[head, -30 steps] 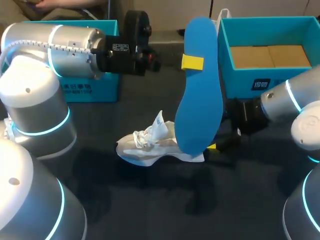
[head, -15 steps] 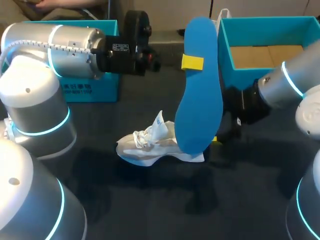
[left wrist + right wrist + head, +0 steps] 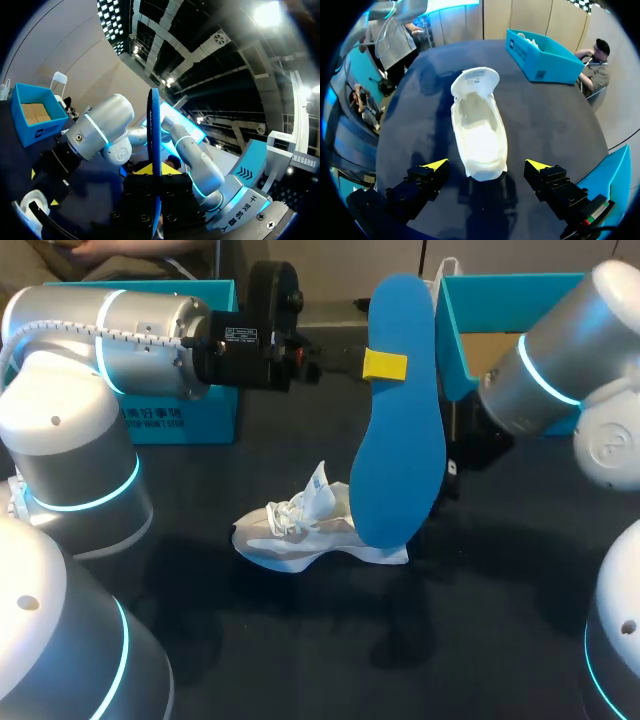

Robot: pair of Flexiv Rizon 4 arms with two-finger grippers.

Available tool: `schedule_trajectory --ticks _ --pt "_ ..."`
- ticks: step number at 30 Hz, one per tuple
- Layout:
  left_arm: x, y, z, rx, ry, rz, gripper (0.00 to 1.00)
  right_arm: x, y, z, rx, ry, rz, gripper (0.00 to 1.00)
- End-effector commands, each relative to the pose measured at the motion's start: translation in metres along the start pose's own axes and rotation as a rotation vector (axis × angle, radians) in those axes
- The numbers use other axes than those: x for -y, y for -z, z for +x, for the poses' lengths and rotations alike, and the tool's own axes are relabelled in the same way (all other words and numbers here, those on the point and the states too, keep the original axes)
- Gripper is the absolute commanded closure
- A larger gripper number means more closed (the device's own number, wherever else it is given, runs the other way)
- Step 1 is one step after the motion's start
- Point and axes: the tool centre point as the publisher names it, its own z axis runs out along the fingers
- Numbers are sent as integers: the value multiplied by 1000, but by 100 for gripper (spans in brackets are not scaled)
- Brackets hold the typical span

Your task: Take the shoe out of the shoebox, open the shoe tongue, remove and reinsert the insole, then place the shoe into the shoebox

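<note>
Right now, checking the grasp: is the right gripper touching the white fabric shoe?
Apart: right wrist view shows dark table between the shoe and right gripper's fingertips.

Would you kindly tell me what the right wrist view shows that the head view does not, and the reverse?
Only the right wrist view: the bare inside of the white shoe, tongue pulled open, seen from above between the yellow tips of the open right pincer. Only the head view: the blue insole held upright by the left pincer, and the teal shoebox partly behind the right arm. Both: the shoe lying on the dark table.
</note>
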Motion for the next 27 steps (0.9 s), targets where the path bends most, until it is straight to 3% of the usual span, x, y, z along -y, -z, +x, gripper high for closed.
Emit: schedule_trajectory --ticks 1,16,27 --pt "-1 -1 0 1 -1 1 100 -8 2 -1 -1 2 241 0" --pt "-1 -1 0 1 -1 1 100 -17 11 -1 26 -2 321 0" --pt "-1 -1 0 1 -1 1 100 -27 7 0 37 41 320 0"
